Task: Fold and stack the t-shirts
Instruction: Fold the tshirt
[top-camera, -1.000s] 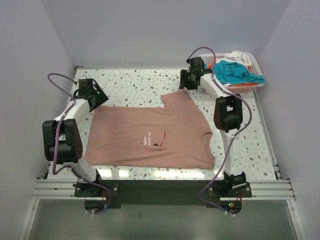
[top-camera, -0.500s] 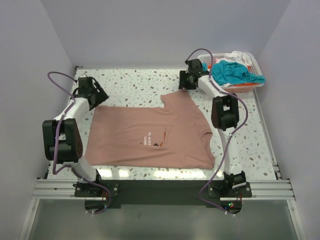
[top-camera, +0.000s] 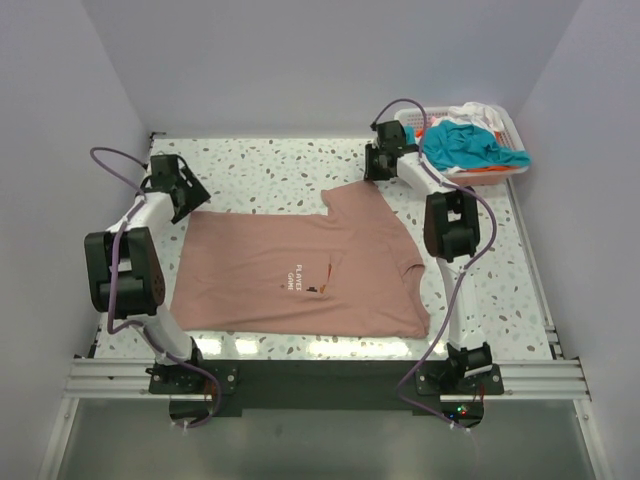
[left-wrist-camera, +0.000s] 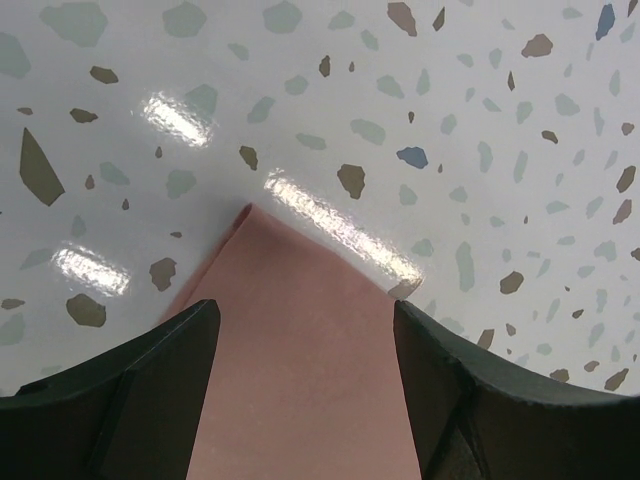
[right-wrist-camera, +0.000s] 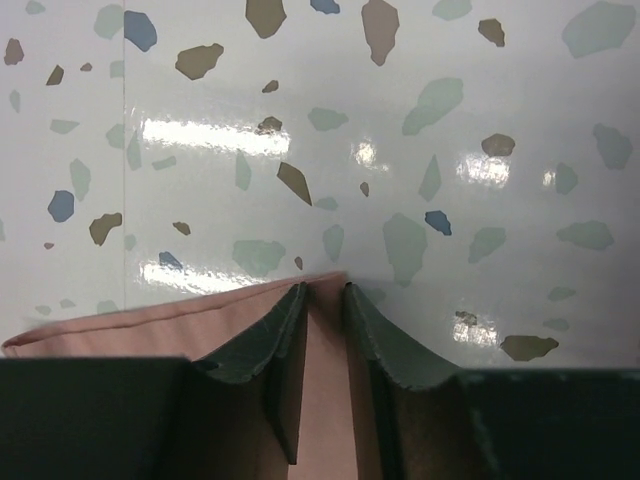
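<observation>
A salmon-pink t-shirt (top-camera: 300, 270) with small white chest lettering lies spread flat on the speckled table (top-camera: 270, 165). My left gripper (top-camera: 186, 196) hovers at the shirt's far left corner. In the left wrist view that gripper (left-wrist-camera: 305, 310) is open, its jaws wide apart on either side of the pink corner (left-wrist-camera: 300, 330). My right gripper (top-camera: 377, 168) sits at the far right corner by the sleeve. Its jaws (right-wrist-camera: 325, 292) are drawn close together, closing on a narrow strip of pink cloth (right-wrist-camera: 328, 380) at the hem. Teal (top-camera: 468, 146) and white (top-camera: 482, 112) t-shirts lie bunched in the basket.
A white lattice basket (top-camera: 512, 125) stands at the back right corner, just right of my right arm. Purple walls close in the table at the left, the back and the right. Speckled tabletop shows beyond the shirt's far edge.
The right gripper's jaws have narrowed onto the shirt's far right corner. The left gripper has shifted slightly toward the far left and stayed open. The shirt has not moved.
</observation>
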